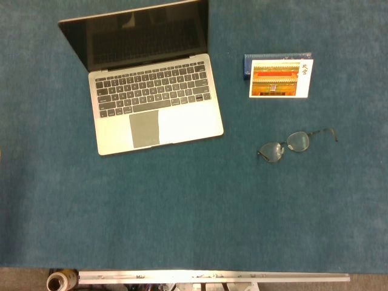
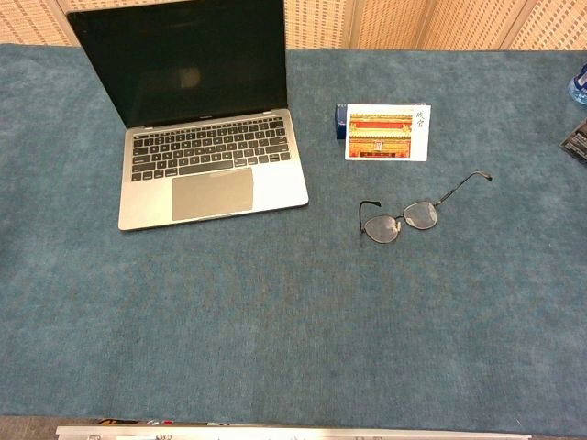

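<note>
Office-like desk, open laptop [image 1: 151, 91], blue felt tabletop [image 1: 194, 206], glasses [image 1: 291, 144]

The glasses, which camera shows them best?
The chest view. There the glasses lie nearer the picture's middle, sharper, with both temple arms open and traceable against the blue cloth. The head view shows the glasses too, whole but blurrier, the left temple hard to make out.

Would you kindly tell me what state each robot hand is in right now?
Left robot hand: not in view in either camera, so its state cannot be told.
Right robot hand: not in view either; cannot be told.
</note>
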Tool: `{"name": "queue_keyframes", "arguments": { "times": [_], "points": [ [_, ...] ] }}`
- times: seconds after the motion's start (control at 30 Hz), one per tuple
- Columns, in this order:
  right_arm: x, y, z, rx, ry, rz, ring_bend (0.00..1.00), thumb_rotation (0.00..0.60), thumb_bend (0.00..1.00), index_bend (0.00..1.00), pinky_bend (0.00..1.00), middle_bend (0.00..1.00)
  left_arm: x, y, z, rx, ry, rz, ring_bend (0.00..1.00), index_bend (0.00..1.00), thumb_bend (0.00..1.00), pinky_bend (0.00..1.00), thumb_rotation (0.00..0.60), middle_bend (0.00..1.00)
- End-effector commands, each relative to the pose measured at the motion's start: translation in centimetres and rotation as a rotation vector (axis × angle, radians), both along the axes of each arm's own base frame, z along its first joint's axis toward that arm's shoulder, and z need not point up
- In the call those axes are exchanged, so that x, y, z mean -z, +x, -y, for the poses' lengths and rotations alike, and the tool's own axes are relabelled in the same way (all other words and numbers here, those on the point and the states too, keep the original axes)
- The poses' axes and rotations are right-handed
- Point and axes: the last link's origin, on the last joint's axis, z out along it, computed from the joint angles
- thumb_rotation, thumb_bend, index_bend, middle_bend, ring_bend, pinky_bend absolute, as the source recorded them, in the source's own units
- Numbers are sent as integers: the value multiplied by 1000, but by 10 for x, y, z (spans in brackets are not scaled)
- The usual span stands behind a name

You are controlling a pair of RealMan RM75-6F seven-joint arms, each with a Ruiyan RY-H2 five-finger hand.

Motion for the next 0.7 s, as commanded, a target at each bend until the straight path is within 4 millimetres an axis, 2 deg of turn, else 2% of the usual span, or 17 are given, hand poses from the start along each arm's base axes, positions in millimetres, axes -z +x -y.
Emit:
{"name": "queue_keyframes", "arguments": {
  "times": [0.03, 0.43, 0.7],
  "points": [
    [-1, 0, 0, 0, -3, 1, 379, 600, 176, 541, 684, 432, 1, -1, 0, -8, -4, -1, 379, 532, 355, 519, 600, 492],
    [5, -1, 4, -15, 6, -3, 379, 600, 189, 541, 684, 432, -1, -2, 0, -19, 0, 3, 383, 536, 355, 527, 600, 496],
    [10, 7, 8, -153, -74, 0, 379, 600, 429, 541, 684, 448, -2, -1, 2, -8, 0, 21, 384, 537, 354, 530, 600, 499]
  ]
}}
